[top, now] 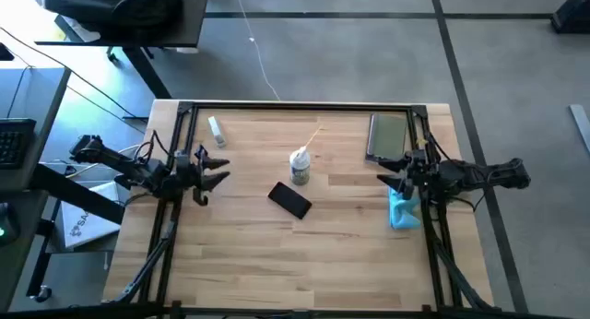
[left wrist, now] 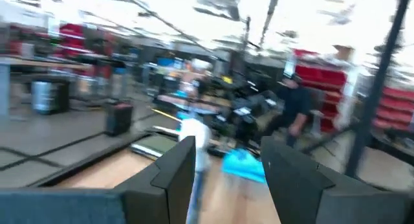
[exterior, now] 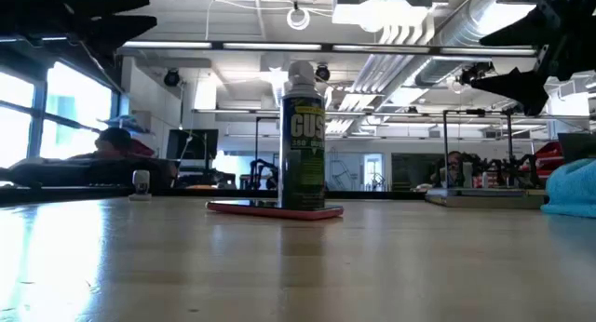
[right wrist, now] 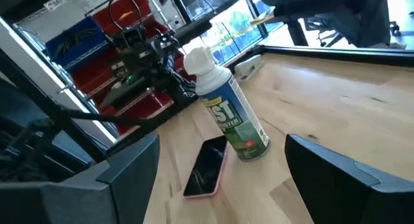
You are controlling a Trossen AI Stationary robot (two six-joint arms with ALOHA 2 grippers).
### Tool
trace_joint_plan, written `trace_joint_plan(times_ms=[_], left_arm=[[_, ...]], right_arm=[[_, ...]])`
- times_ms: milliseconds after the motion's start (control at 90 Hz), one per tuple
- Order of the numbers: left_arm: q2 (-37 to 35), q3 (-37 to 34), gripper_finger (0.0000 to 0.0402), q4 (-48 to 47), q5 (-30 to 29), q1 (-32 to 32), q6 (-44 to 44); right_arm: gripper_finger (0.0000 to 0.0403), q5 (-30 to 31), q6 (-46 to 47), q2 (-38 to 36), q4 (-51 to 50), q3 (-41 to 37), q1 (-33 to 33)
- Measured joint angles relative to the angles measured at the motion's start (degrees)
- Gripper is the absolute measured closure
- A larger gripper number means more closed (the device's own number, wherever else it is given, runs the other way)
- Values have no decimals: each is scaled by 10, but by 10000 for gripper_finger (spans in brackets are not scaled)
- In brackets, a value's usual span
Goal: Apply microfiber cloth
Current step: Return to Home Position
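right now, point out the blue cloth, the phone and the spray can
blue cloth (top: 404, 215), high view, middle of the rumpled fabric
phone (top: 290, 199), high view, centre of its dark face
spray can (right wrist: 234, 117), right wrist view, label on its side

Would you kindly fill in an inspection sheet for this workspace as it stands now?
Surface: wooden table, pale boards inside a black frame.
Job's things: microfiber cloth rumpled at the right side; phone flat mid-table; spray can upright beside it.
Clutter: small white object and dark flat panel near the far edge.
Grippers: left gripper open, empty, at the left side; right gripper open, empty, by the cloth.
Cables: white cable on the floor beyond the table.
Surroundings: a person in the room; shelving with red bins.
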Motion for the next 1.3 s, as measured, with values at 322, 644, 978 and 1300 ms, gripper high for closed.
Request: trace_joint_plan(times_ms=[322,644,978,1300], left_arm=[[0,0,248,18,-49,0,37],[0,0,308,-13,6,1,16],[0,-23,396,-29,178,49,-74],[0,-42,401,-48,349,224,-112]], right_arm=[[103,7,-8,0,-29,0,0],[172,21,-15,1,-36,0,0],[391,-84,-116,0,2,-11,0],[403,-164,-183,-8,119,-70,-1]])
